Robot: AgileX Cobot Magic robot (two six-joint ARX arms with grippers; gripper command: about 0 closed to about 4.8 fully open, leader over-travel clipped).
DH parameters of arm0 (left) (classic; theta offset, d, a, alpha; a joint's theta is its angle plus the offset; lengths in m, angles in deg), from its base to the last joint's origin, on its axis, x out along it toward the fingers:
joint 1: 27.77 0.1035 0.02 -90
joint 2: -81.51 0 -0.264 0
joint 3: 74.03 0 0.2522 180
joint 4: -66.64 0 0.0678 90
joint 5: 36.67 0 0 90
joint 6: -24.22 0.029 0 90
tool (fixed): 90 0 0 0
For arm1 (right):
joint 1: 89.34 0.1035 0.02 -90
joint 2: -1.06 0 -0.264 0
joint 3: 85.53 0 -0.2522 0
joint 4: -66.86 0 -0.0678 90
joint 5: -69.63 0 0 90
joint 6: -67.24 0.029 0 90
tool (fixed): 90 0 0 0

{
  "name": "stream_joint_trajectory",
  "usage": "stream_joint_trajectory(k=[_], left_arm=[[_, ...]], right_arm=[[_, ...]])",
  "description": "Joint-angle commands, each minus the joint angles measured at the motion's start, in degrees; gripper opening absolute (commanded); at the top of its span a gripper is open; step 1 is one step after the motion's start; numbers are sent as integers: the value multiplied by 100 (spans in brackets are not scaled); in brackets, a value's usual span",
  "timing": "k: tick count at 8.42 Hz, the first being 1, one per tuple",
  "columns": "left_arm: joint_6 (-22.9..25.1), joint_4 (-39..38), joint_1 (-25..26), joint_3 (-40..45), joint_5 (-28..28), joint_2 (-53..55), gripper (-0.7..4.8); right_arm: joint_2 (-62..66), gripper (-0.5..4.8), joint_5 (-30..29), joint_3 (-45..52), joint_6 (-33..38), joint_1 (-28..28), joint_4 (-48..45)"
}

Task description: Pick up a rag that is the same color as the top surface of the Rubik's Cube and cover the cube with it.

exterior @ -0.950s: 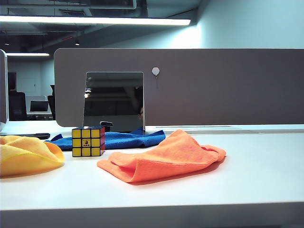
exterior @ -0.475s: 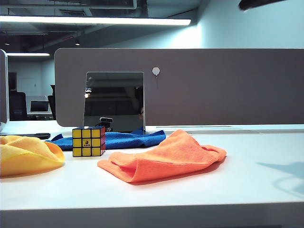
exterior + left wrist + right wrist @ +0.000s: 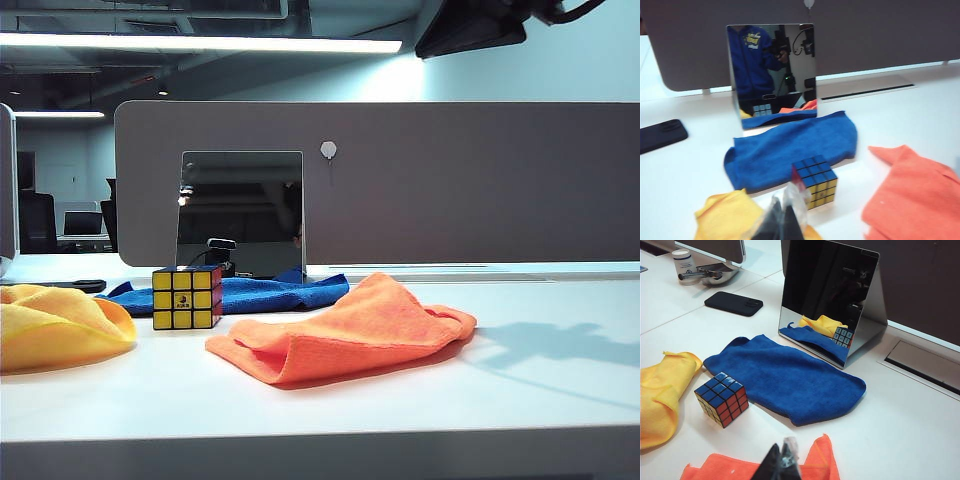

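The Rubik's Cube (image 3: 186, 298) stands on the white table with its yellow face toward the exterior camera; its top is blue (image 3: 717, 385) and one side is red. The deep blue rag (image 3: 250, 293) lies flat just behind it, in front of the mirror. My left gripper (image 3: 782, 222) is shut and empty, hovering over the yellow cloth on the near side of the cube (image 3: 815, 181) and the rag (image 3: 790, 147). My right gripper (image 3: 782, 462) is shut and empty above the orange cloth, short of the rag (image 3: 785, 375). Part of the right arm (image 3: 470, 28) shows high at the exterior view's upper right.
An orange cloth (image 3: 345, 330) lies right of the cube and a yellow cloth (image 3: 55, 325) left of it. A tilted mirror (image 3: 240, 212) stands behind the rag against a grey partition (image 3: 480, 180). A black phone (image 3: 734, 303) and a metal bowl (image 3: 715, 272) lie farther back.
The right arm has come into the exterior view at the upper right and lowered; its shadow on the table at right has grown. Cube and cloths have not moved.
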Motion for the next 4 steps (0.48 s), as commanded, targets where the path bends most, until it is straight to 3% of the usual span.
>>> stream_joint_trajectory(k=[1,4], left_arm=[[31,77,-4,-20,-28,216,-6],[28,651,-4,-20,-17,901,-6]], right_arm=[[542,-6,0,-85,24,0,-675],[944,-5,-9,-92,302,0,-946]])
